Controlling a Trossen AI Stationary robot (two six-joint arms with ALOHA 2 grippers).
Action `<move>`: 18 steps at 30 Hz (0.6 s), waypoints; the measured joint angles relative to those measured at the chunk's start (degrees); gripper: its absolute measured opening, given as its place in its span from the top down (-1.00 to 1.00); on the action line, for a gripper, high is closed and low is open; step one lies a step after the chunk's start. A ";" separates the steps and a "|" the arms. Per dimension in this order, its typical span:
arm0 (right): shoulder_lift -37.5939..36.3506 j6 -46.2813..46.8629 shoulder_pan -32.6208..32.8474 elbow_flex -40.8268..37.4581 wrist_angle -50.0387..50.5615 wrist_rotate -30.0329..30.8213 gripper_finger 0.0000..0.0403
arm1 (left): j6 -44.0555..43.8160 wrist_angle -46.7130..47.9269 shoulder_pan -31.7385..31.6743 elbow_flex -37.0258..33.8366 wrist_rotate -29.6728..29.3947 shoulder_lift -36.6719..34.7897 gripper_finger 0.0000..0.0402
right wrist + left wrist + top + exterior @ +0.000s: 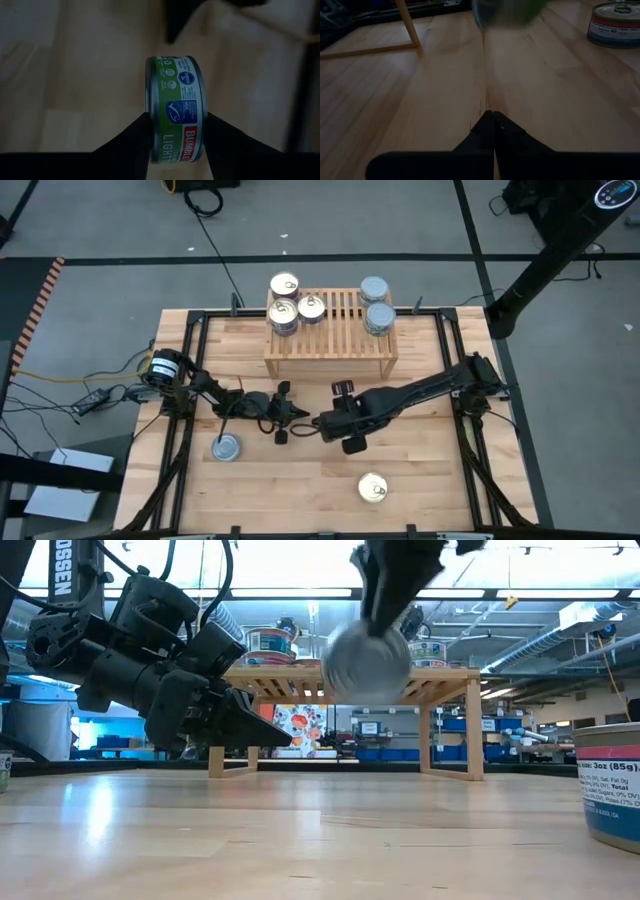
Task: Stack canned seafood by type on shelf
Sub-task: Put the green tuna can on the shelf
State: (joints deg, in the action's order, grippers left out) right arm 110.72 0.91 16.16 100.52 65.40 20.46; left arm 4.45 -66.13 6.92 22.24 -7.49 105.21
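One tin [175, 110] in right hand [176, 137], airborne

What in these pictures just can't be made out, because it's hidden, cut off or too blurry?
- Held tin: its top is blurred in the low view and edge-on in the right wrist view, between the right tool fingers.
- Tin at the low view's right edge: cut off, label partly readable.
- Tins on the shelf: labels too small from above.
- Left tool: shut and low over the table; the high view shows it only as a dark shape.
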 joint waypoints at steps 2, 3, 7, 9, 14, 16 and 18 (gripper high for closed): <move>0.00 -0.02 0.47 2.90 1.79 3.03 0.21 | 0.00 -0.02 0.00 0.02 0.00 0.00 0.99; 0.00 -0.03 0.69 4.19 2.62 4.99 0.21 | 0.00 -0.02 0.00 0.02 0.00 0.00 0.99; -0.04 -1.13 1.18 7.45 5.81 16.13 0.21 | 0.00 -0.02 0.00 0.02 0.00 0.00 0.99; -0.04 -2.55 0.84 7.85 6.04 21.91 0.21 | 0.00 -0.02 0.00 0.02 0.00 0.00 0.99; -0.04 -6.43 -0.81 7.92 6.60 35.08 0.21 | 0.00 -0.02 0.00 0.02 0.00 0.00 0.99; -0.04 -7.25 -1.88 7.92 7.06 39.63 0.21 | 0.00 0.00 0.00 0.02 0.00 0.00 0.99; -0.04 -8.35 -3.30 7.94 7.06 43.02 0.21 | 0.00 0.00 0.00 0.02 0.00 0.00 0.99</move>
State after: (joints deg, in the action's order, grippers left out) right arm 110.67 -7.44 12.86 108.47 72.47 63.48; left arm 4.45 -66.13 6.92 22.26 -7.49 105.21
